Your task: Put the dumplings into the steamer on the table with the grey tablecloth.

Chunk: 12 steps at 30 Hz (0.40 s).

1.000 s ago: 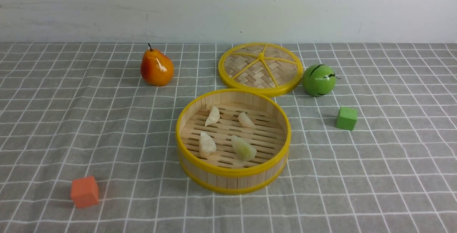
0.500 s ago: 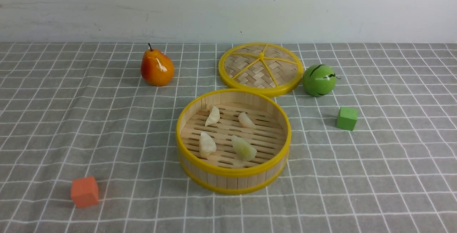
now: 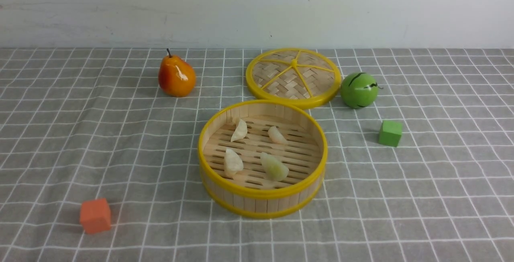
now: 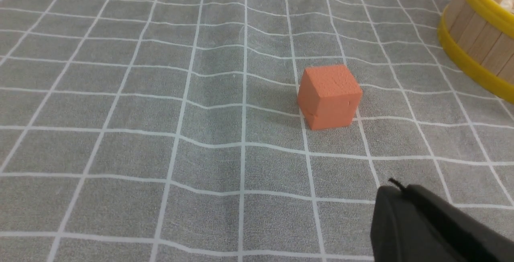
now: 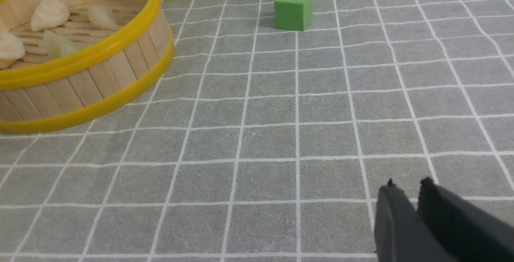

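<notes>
Dumplings [image 3: 257,150] — all four — sit on the slatted floor of the steamer [image 3: 262,194] at mid-worktop [image 3: 60,141], while the left end effector [image 4: 397,197] hangs pinched closed near the orange cube [image 4: 330,96] and the right end effector [image 5: 407,191] shows a narrow gap, gripping nothing.

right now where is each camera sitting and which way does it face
Front: between the arms, facing the wall over the steamer with four dumplings; no arm shows.
Left wrist: low, facing the orange cube; left gripper shut.
Right wrist: low, facing the green cube; right gripper slightly parted, empty.
All three share the steamer.
</notes>
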Motion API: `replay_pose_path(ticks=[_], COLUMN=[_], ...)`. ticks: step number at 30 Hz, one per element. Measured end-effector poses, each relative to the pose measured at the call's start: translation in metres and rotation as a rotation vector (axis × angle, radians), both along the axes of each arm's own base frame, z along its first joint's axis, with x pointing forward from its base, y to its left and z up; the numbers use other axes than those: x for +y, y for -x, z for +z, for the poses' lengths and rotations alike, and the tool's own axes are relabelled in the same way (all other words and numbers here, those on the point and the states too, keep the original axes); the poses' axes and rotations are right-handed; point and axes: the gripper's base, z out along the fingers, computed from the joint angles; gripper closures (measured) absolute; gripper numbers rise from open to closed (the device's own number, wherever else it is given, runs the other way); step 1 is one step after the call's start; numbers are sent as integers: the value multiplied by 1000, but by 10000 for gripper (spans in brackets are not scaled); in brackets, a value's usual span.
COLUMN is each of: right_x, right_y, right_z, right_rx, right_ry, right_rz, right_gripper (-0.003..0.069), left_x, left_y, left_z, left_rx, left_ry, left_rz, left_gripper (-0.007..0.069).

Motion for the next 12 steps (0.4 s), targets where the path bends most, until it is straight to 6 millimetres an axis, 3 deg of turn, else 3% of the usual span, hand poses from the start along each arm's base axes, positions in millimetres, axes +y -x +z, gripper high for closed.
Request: replay_pose_path(ticks=[12], right_x=[0], right_y=[0], right_z=[0], right_rx=[0], right_ry=[0], right_rz=[0], right_gripper=[561], left_x=[0], left_y=[0], left_z=[0], left_rx=[0], left_ry=[0], left_rz=[0], left_gripper=[628])
